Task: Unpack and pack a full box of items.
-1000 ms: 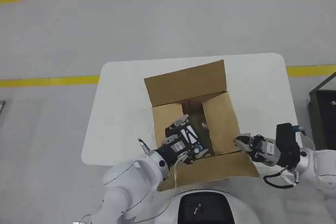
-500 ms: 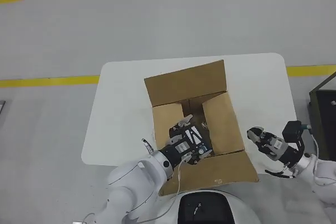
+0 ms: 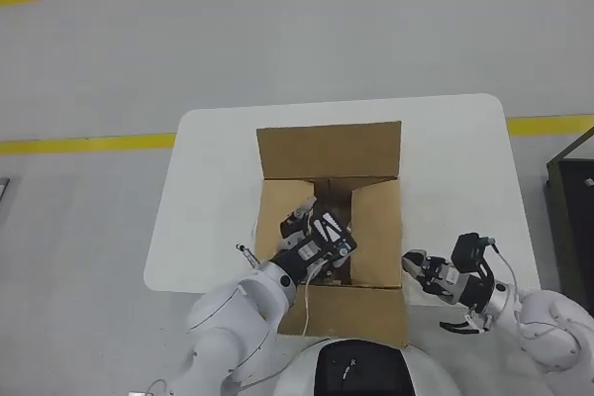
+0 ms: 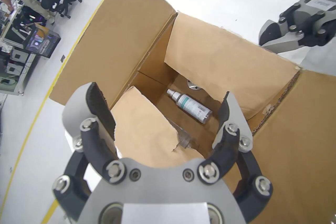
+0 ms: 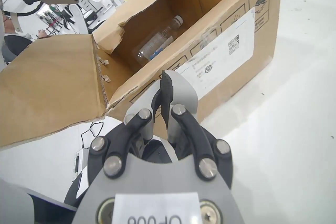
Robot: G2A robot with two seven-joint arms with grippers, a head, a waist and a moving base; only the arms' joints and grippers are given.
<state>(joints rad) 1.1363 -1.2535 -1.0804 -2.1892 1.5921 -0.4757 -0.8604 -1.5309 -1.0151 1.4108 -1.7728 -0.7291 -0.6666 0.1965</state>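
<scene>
An open cardboard box (image 3: 327,148) stands in the middle of the white table (image 3: 213,198), its side flaps leaning inward. My left gripper (image 3: 317,226) hangs open over the box's mouth, above its left inner flap (image 4: 141,120). Between its open fingers (image 4: 162,109) I look down on a white spray bottle (image 4: 190,105) lying on the box floor beside a small round metal part (image 4: 194,86). My right gripper (image 3: 411,264) is shut on nothing, just outside the box's right wall (image 5: 228,25). A clear plastic bottle (image 5: 157,41) lies inside the box.
The box's near flap (image 3: 356,312) reaches out over the table's front edge. A white label (image 5: 223,51) covers the box's right wall. A dark green cart (image 3: 584,198) stands off the table's right end. Bare tabletop lies left and right of the box.
The box has turned from a skewed stance to square with the table. My right gripper swung out to the right, then came back beside the box's right wall. My left gripper shifted slightly left.
</scene>
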